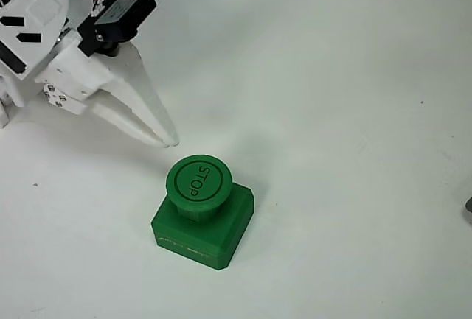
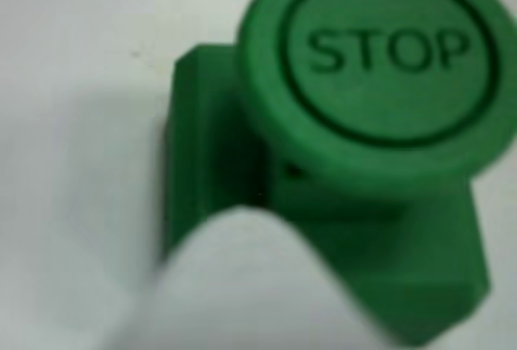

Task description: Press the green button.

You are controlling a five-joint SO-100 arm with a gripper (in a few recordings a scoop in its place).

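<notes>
A white robot arm reaches in from the upper left of the overhead view, its gripper (image 1: 164, 139) tapering to a point with the two long white fingers pressed together, so that no gap shows between them at the tips and nothing is held. The tips sit just up and to the left of the green button (image 1: 198, 180), near its cap but apart from it in this view. The button stands on a plain white table (image 1: 354, 113), a little left of centre and toward the lower part of the overhead view, its round mushroom cap engraved "STOP" inside a ring and carried on a short stem above a square green base with chamfered edges. The base sits turned at an angle to the picture's edges, and a faint shadow falls on the table to its right. A black motor housing with red and black wires rides on the arm behind the fingers. In the wrist view the button (image 2: 380, 67) looms close and slightly blurred, the cap in the upper right with its lettering upright, the base spreading below it, and a blurred white fingertip (image 2: 242, 285) rises from the bottom edge in front of the base's lower left side
</notes>
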